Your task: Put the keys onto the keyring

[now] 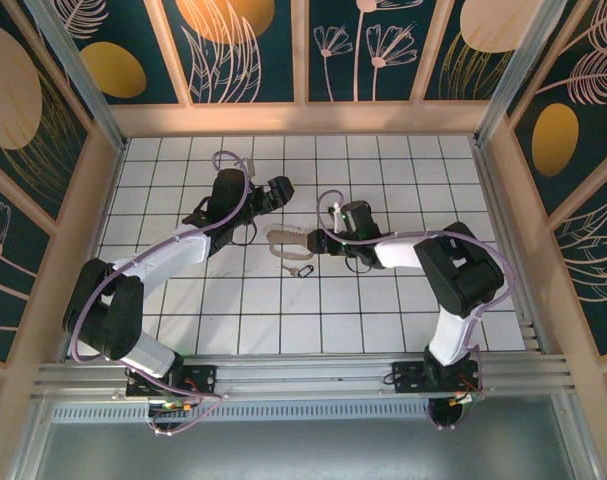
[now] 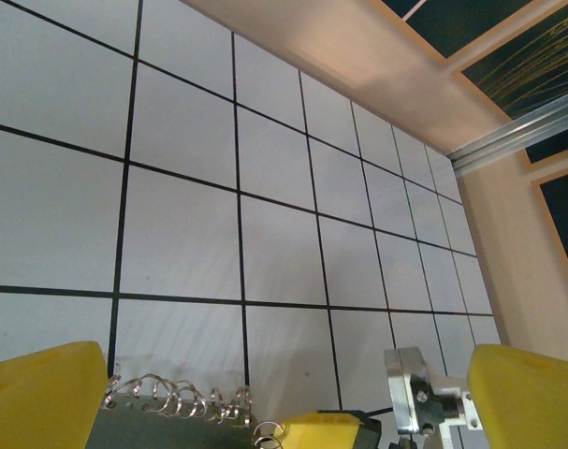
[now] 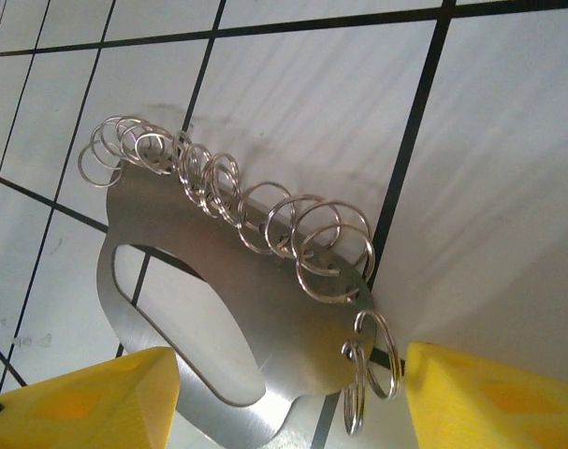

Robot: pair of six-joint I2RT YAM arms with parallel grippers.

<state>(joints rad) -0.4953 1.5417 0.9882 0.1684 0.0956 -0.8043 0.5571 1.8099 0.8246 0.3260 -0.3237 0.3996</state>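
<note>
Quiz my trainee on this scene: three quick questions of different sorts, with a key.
1. True or false: the left gripper holds the strap.
2. Which is nearer the strap? A) left gripper B) right gripper
3. Fill in: in the right wrist view, small metal ____ line the plate's edge.
Key: 1 false; 2 B; 3 rings.
</note>
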